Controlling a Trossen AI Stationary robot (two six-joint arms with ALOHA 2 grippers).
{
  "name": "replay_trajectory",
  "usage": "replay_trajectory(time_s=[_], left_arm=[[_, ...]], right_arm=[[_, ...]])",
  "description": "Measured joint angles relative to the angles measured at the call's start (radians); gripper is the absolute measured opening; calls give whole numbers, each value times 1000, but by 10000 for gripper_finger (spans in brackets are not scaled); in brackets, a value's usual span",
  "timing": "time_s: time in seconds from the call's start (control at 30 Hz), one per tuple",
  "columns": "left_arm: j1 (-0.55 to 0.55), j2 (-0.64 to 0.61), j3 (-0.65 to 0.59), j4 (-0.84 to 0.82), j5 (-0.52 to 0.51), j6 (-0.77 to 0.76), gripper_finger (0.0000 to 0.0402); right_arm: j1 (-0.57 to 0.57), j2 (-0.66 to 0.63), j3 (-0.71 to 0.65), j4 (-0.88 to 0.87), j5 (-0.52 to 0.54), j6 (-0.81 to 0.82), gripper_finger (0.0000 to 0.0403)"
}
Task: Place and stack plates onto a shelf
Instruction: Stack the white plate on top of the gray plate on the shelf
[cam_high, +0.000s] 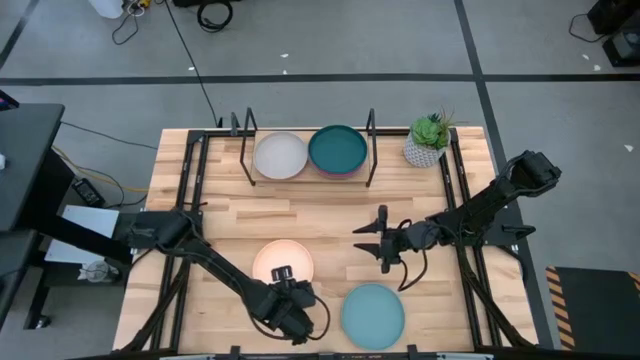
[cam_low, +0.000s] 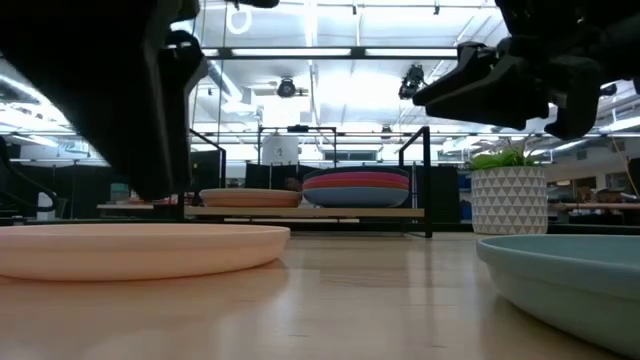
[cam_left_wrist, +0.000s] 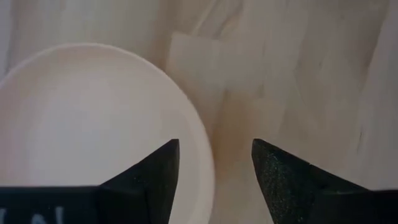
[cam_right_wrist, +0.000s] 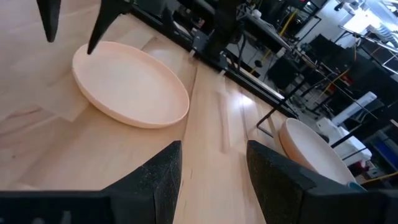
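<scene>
At the table's near edge, your left gripper (cam_left_wrist: 214, 168) hangs open over the cream plate's (cam_high: 283, 261) rim, straddling it. Right of it lies the light blue plate (cam_high: 373, 314). Your right gripper (cam_high: 372, 240) hovers spread, empty. The low view reveals stacked plates beneath the teal plate (cam_high: 337, 148) on the shelf (cam_low: 310, 212).

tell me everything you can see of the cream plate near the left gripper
The cream plate is round, shallow and matte with a low raised rim. It lies flat and empty on the wooden table, near the front edge, apart from the light blue plate. The left gripper hangs open over its rim, not touching it.
</scene>
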Motion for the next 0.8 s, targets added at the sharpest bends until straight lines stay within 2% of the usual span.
replay_trajectory(time_s=[0.17,0.47,0.57,0.73,0.8], left_arm=[[-2,53,-1,-53,66,-5,191],[-5,91,4,-117,110,-22,137],[-1,95,4,-114,122,-7,104],[-1,96,1,-148,113,47,19],[3,88,-1,-152,114,48,14]], right_arm=[[-9,0,0,-2,-13,6,187],[-9,0,0,-5,-50,26,187],[-10,0,0,-3,-81,32,187],[-10,0,0,3,-90,32,187],[-10,0,0,3,-90,37,187]])
